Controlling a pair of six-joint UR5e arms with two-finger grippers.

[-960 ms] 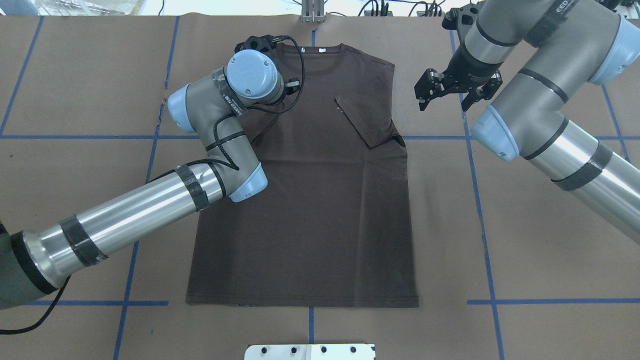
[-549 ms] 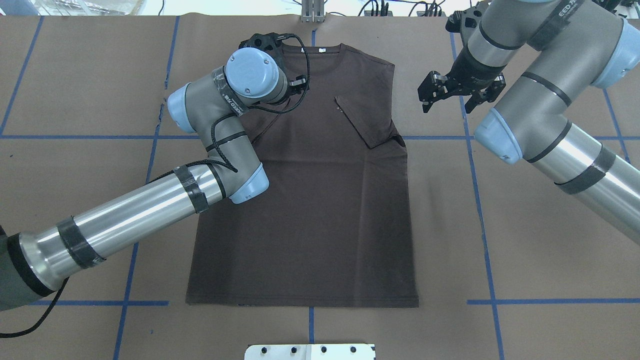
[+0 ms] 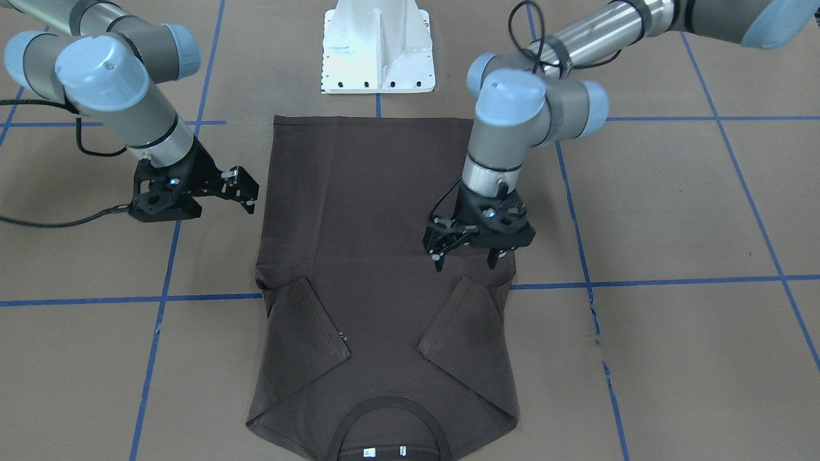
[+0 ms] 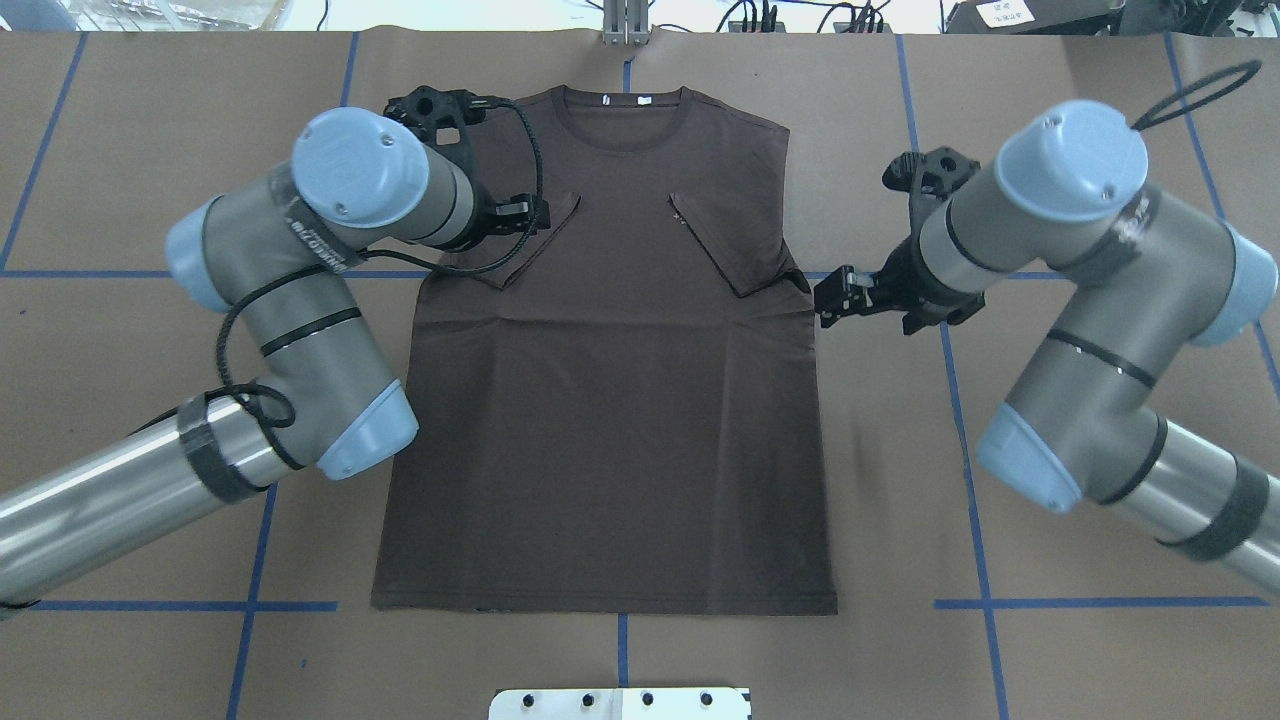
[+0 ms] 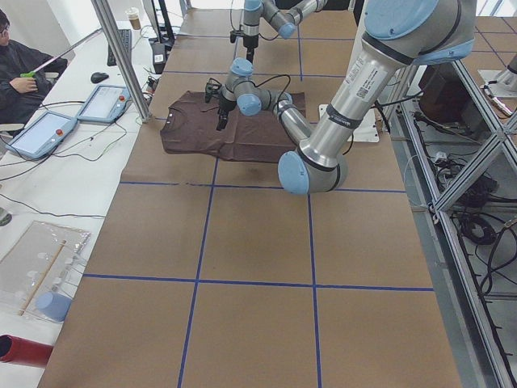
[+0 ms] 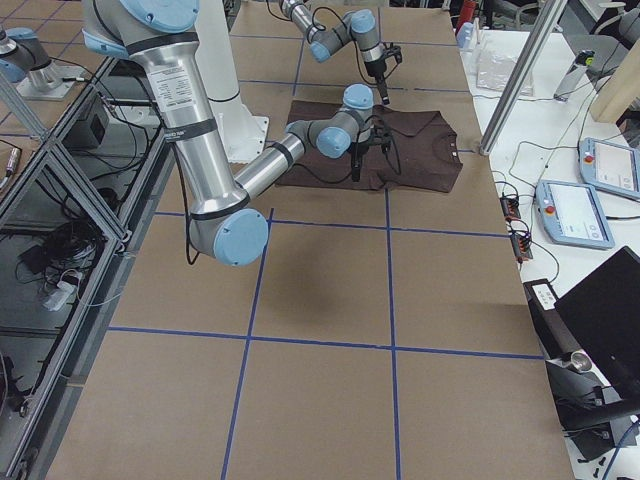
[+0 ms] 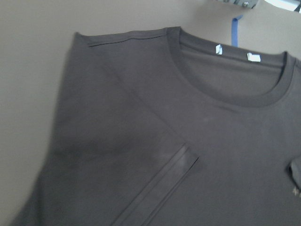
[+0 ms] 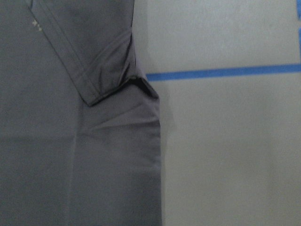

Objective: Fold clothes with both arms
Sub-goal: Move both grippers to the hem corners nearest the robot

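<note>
Left hand point(image 3: 466, 259), retreated, hangs open over T-shirt point(image 3: 378, 211).

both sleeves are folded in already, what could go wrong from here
1. The left gripper hangs open over the T-shirt, right by the folded sleeve. Coming down there, it might catch the sleeve hem and undo that fold.
2. The right gripper sits open beside the bunched armpit fabric at the shirt's edge. A pinch there may take only some layers, or drag the shirt askew.
</note>
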